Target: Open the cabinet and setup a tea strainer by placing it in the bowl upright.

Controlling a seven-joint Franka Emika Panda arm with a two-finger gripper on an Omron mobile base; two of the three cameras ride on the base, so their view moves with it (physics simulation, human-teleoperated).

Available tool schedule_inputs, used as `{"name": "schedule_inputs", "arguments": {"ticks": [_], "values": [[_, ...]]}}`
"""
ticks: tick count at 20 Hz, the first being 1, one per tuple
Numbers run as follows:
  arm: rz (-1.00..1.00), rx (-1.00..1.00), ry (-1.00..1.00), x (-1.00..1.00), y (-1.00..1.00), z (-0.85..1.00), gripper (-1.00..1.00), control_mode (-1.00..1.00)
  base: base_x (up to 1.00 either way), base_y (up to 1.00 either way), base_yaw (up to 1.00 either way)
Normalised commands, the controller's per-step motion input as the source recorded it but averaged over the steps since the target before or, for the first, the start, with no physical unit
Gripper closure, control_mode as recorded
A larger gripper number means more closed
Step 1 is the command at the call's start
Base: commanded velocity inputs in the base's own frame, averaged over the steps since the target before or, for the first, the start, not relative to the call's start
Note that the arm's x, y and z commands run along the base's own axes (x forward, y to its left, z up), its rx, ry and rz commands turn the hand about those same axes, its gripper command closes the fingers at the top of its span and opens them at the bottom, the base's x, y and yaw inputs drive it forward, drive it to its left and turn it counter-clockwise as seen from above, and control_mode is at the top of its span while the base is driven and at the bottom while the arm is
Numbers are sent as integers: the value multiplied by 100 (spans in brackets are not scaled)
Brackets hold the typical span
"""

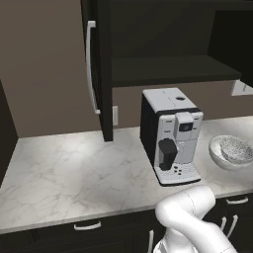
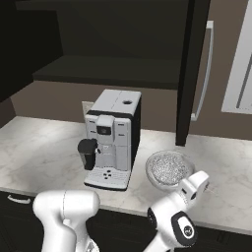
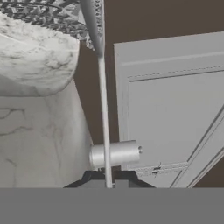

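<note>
Right, cabinet (image 1: 105, 69) is open, door swung out edge-on w/ its long silver handle (image 1: 90, 66) facing me in left base view; shelf inside looks bare and dark. Coffee machine (image 1: 170, 136) sits on the marble counter (image 1: 64, 173) just below. Bowl (image 2: 169, 170) is to the machine's right near counter front, strainer (image 2: 169, 167) mesh basket sitting in it, open side up. In hand view the gripper (image 3: 107, 183) is closed tight on the strainer's thin handle, which runs up from the fingertips (image 3: 94, 183) to the mesh over the bowl rim. Grey panelled window (image 3: 175, 109) sits behind on the brown wall.
</note>
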Motion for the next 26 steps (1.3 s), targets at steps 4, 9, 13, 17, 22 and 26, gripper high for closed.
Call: {"name": "schedule_inputs", "arguments": {"ticks": [4, 9, 13, 17, 22, 26], "values": [[0, 0, -3, 0, 0, 0, 100, -100, 0, 0, 0], [0, 0, -1, 0, 2, 0, -100, -100, 0, 0, 0], [0, 0, -6, 0, 6, 0, -100, -100, 0, 0, 0], [0, 0, -9, 0, 3, 0, -100, -100, 0, 0, 0], [0, 0, -10, 0, 1, 0, -100, -100, 0, 0, 0], [0, 0, -6, 0, 0, 0, -100, -100, 0, 0, 0]]}}
